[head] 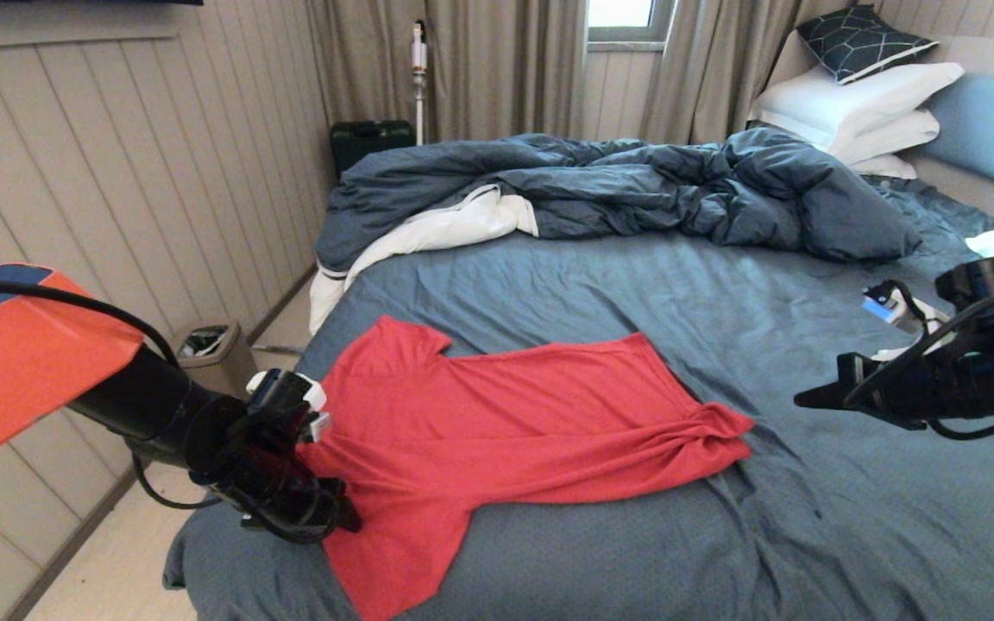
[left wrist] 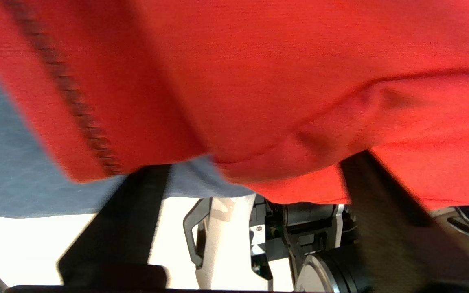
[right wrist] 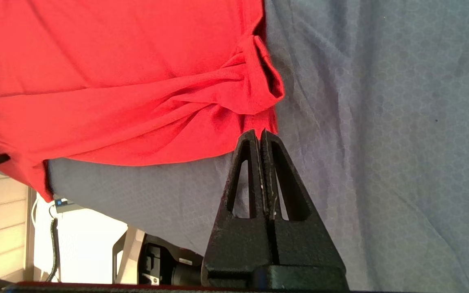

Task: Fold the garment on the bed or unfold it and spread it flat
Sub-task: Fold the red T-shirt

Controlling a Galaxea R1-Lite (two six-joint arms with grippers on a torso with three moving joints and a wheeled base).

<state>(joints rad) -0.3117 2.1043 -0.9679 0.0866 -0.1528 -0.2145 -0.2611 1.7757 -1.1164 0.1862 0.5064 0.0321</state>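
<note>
- Closest to the lens, at the lower left of the head view, my left gripper [head: 324, 509] sits at the near left edge of the garment [head: 497, 431]. In the left wrist view its fingers [left wrist: 136, 215] stand apart with red cloth across their tips; I cannot tell whether they pinch the fabric or only straddle it.
- My orange-panelled left arm [head: 22, 362] fills the left edge and is cut off by the frame.
- At the right edge, my right gripper [head: 808, 398] hangs above the sheet, apart from the shirt, clenched on nothing; the right wrist view shows the two fingers [right wrist: 277, 162] pressed together just beside a bunched hem corner.
- Red T-shirt: it lies on the near left part of the bed [head: 808, 535], mostly flat, one sleeve toward the upper left, the other toward the bottom edge at lower left, the hem corner twisted into a knot of folds at centre right.
- Slate-blue sheet lies open and lightly creased to the right and beyond the shirt.
- Mid-frame, a rumpled duvet [head: 635, 190] runs across the bed, white lining showing at its left end.
- Upper right: white pillows [head: 859, 112] with a dark patterned cushion [head: 859, 39] on top, against a light blue headboard [head: 993, 129].
- Left of the bed, a narrow strip of floor holds a small bin [head: 208, 345]; panelled wall, curtains [head: 497, 69] and a dark case [head: 372, 142] stand behind.
</note>
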